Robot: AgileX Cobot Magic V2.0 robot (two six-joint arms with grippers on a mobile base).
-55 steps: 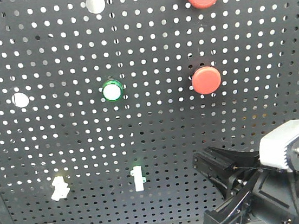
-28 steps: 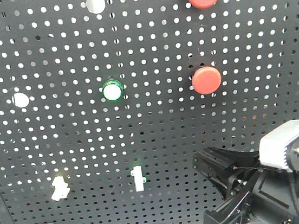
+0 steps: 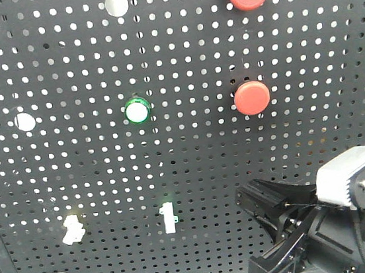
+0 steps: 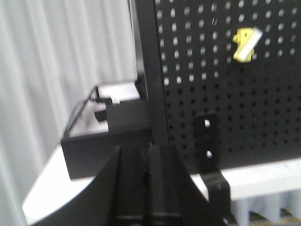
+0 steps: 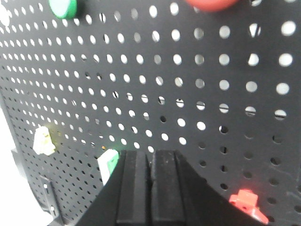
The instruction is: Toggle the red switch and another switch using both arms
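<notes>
Only the left tool moved over the last second: the right tool (image 3: 264, 233), clenched shut, was held short of the red switch (image 5: 247, 201) near the pegboard's (image 3: 179, 57) lower right corner, and the left tool (image 4: 146, 162), likewise shut, was below the yellow switch (image 4: 245, 43); neither was judged toggled.

Blurred yellow switch (image 4: 245, 44), apparently tilted

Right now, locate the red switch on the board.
The red switch shows only in the right wrist view, low on the pegboard, right of the right gripper and the green-based toggle.
</notes>
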